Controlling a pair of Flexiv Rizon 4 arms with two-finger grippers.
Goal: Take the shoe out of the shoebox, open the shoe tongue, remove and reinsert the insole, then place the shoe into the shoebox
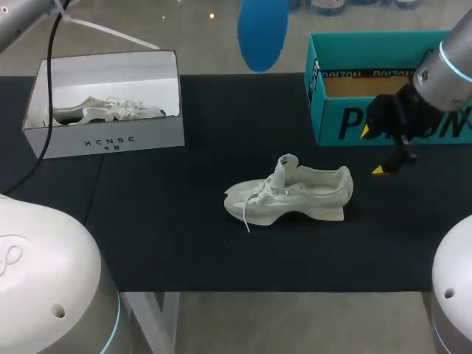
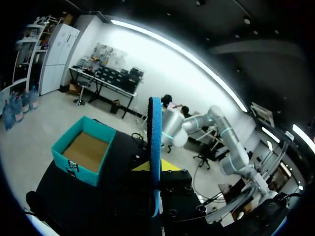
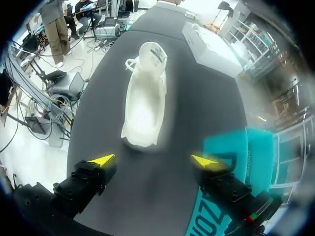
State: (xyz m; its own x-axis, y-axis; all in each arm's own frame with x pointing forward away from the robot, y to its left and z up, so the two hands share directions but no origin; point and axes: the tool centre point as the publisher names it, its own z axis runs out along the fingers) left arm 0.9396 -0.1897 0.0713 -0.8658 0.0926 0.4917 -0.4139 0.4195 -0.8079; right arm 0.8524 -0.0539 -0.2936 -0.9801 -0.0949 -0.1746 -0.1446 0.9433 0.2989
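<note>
Tabletop with black mat [image 1: 184, 251], seen from above and from both wrists.

Far left: a white box [image 1: 110, 140], lid off, stands on the mat's back corner. A second shoe [image 1: 103, 110], pale with white laces, lies on its side inside it.

Upper centre: a blue insole [image 1: 262, 29] hangs in the air above the mat's far edge. In the left wrist view the insole [image 2: 155, 132] appears edge-on, rising upright from the left gripper [image 2: 155, 169], whose jaws pinch its lower end from two sides.

Centre: the white shoe [image 1: 291, 193] rests on its sole on the mat, outside both boxes, toe to the left and heel to the right. Its tongue [image 1: 284, 166] stands pulled up and its laces trail loose off the toe.

Right: a teal box [image 1: 332, 122], open on top, sits at the mat's back edge, its brown cardboard floor visible.

Far right: the right gripper [image 1: 372, 150] hovers just in front of the teal box, beside the shoe's heel. Its jaws are spread wide, touching nothing. From the right wrist, the shoe [image 3: 145, 103] lies ahead of the gripper [image 3: 153, 161], heel nearest.
</note>
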